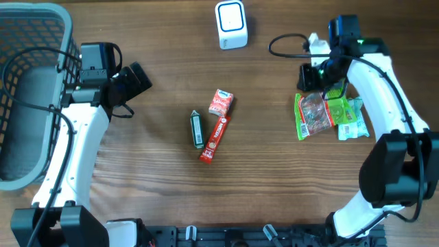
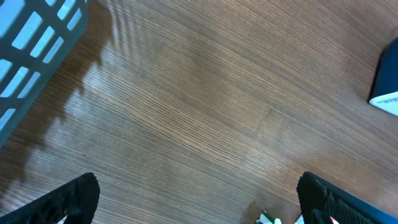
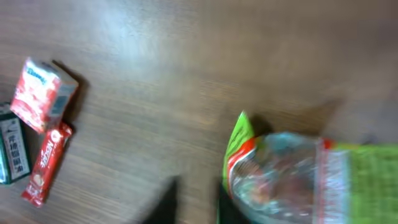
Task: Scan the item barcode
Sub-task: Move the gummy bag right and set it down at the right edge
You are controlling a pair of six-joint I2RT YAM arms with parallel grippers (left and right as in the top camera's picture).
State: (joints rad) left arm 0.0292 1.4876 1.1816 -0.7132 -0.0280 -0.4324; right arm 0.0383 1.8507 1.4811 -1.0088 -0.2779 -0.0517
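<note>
the right gripper point(image 1: 317, 77) hangs over the top edge of the green snack bag point(image 1: 315, 115), its fingers slightly apart. whether they pinch the edge, i cannot tell. i judge this bag is the item to scan. it lies on the table point(image 1: 151, 171) at the right, well apart from the white scanner point(image 1: 231, 24). the left gripper point(image 1: 134, 81) hovers near the basket point(image 1: 41, 27), fingers spread and empty, probably to keep out of the way. the right wrist view shows the bag's clear window, blurred. only the overhead view shows the scanner whole.

We see a grey basket point(image 1: 34, 27) with holes in its sides, standing at the left edge of the brown wooden table point(image 1: 158, 68).
</note>
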